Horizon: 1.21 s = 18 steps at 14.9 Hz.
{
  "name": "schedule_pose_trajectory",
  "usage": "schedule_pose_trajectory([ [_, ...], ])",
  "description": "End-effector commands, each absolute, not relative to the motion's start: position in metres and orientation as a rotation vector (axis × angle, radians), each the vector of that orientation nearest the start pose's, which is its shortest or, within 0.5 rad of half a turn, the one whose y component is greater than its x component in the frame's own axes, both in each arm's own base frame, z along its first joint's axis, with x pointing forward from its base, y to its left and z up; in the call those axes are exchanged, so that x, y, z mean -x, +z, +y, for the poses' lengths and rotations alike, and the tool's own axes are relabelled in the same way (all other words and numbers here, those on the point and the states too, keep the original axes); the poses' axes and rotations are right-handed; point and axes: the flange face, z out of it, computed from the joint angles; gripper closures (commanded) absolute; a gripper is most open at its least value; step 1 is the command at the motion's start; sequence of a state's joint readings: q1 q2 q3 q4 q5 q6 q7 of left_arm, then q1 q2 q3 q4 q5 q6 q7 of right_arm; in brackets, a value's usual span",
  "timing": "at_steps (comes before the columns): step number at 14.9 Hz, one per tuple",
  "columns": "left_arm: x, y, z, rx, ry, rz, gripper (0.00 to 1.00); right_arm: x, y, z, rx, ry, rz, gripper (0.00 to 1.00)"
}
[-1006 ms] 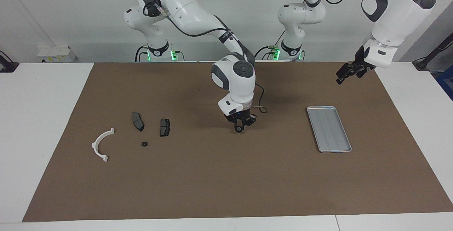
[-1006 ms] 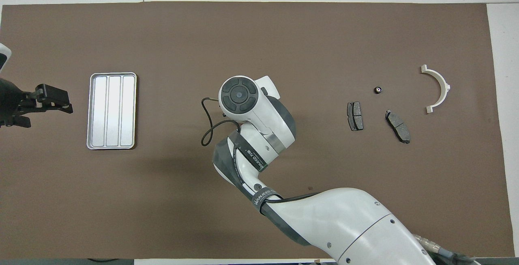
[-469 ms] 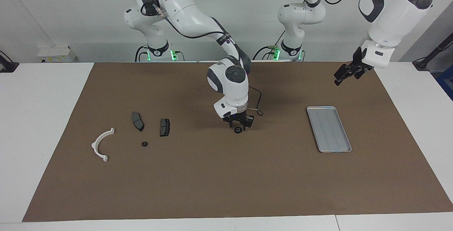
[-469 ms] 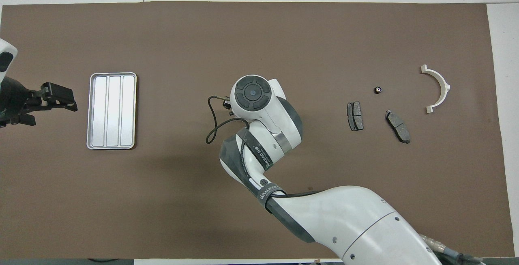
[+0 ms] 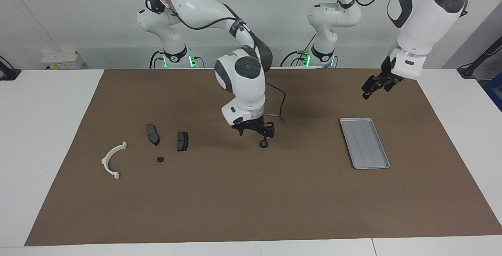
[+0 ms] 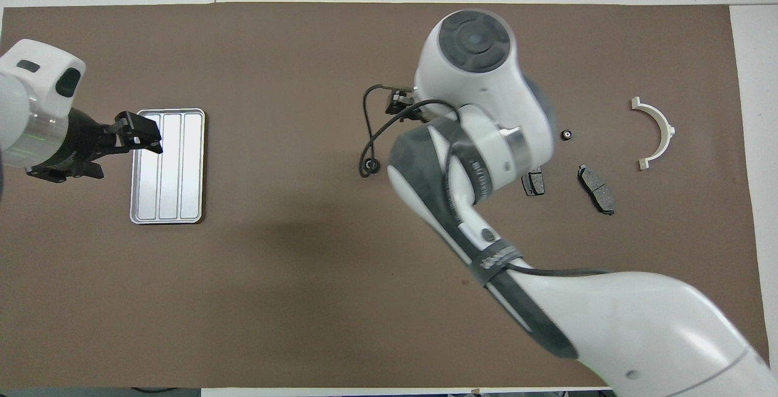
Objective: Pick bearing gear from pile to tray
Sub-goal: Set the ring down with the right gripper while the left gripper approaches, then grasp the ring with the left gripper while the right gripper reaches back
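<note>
Facing view showed the right gripper raised a little over the middle of the brown mat, its fingers spread and pinching nothing. A small black bearing gear sat at the gripper's five o'clock, just under one fingertip; whether they touched could not be told. At the mat's nine o'clock in this view lay the pile: two dark brake pads, a second gear at their six o'clock, and a white half-ring bracket nearest the right arm's end of the table. At three o'clock lay the silver tray, well apart from the bearing gear, with nothing in it. At the tray's twelve o'clock the left gripper hung in the air, spread and carrying nothing; the overhead view put it over the tray's rim.
</note>
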<state>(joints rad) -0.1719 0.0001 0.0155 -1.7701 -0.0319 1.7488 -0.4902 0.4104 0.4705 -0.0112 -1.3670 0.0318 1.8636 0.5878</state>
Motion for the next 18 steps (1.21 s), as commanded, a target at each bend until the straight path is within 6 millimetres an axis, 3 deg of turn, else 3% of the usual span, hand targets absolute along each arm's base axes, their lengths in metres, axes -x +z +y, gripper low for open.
schedule_pose_trajectory([
  [1, -0.575, 0.528, -0.155, 3.11, 0.03, -0.662, 0.0, -0.657, 0.491, 0.136, 3.103, 0.049, -0.055, 0.0],
  [3, -0.583, 0.506, -0.217, 3.109, 0.06, -0.692, 0.0, -0.656, 0.496, 0.064, 3.092, 0.091, -0.224, 0.0],
  [4, -0.588, 0.501, -0.237, 3.101, 0.054, -0.738, 0.0, -0.651, 0.488, 0.031, 3.086, 0.109, -0.256, 0.0],
  [5, -0.599, 0.485, -0.259, 3.086, 0.063, -0.773, 0.0, -0.646, 0.477, 0.004, 3.084, 0.106, -0.271, 0.0],
  [6, -0.607, 0.467, -0.297, 3.071, 0.066, -0.803, 0.0, -0.639, 0.466, -0.012, 3.085, 0.064, -0.292, 0.0],
  [7, -0.617, 0.446, -0.326, 3.049, 0.069, -0.846, 0.0, -0.63, 0.452, -0.018, 3.085, 0.037, -0.315, 0.0],
  [8, -0.626, 0.426, -0.342, 3.033, 0.071, -0.886, 0.0, -0.623, 0.44, -0.02, 3.091, 0.0, -0.31, 0.01],
  [11, -0.618, 0.388, -0.382, 3.071, 0.005, -0.918, 0.0, -0.622, 0.409, -0.023, 3.096, -0.019, -0.287, 0.02],
  [14, -0.6, 0.353, -0.391, 3.067, 0.021, -0.899, 0.0, -0.625, 0.387, -0.018, 3.099, -0.023, -0.259, 0.03],
  [18, -0.579, 0.326, -0.399, 3.009, 0.114, -0.842, 0.0, -0.631, 0.363, -0.012, 3.104, -0.055, -0.225, 0.04],
])
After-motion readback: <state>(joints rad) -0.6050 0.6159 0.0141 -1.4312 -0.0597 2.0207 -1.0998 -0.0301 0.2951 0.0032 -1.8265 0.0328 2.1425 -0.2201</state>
